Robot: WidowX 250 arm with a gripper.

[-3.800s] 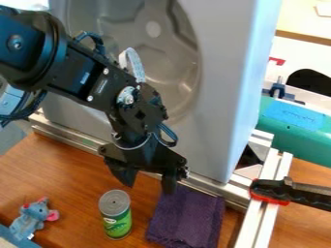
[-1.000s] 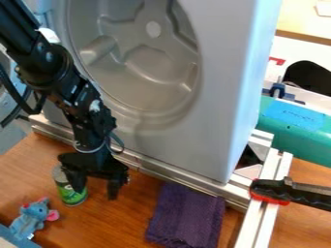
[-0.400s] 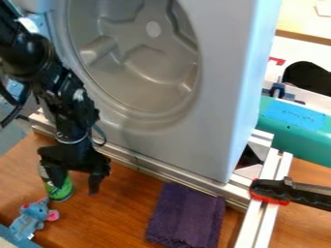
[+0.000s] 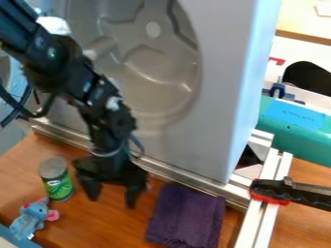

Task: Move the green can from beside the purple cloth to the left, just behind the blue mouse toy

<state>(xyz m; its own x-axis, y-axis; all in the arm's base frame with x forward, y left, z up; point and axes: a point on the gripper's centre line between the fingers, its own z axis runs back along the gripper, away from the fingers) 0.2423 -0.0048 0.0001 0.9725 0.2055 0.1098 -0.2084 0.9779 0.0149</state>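
Observation:
The black gripper (image 4: pixel 113 197) hangs over the wooden surface at lower left centre, its two fingers spread apart with nothing between them. Just left of it, a green can with a grey top (image 4: pixel 57 182) stands upright. A blue plush mouse with pink ears (image 4: pixel 32 218) lies below the can, near the lower left corner. Right of the gripper, a folded purple cloth (image 4: pixel 188 216) lies flat on the wood.
A large grey panel with a round recess (image 4: pixel 217 97) rises behind the gripper. Metal rails (image 4: pixel 174 180) run along its foot and down the right side. A black and red clamp (image 4: pixel 288 193) grips the right rail, with a teal container (image 4: pixel 304 143) beyond.
The can moved from beside the cloth to the left, near the mouse. Most recently the gripper shifted right, away from the can. Mouse and cloth stayed put.

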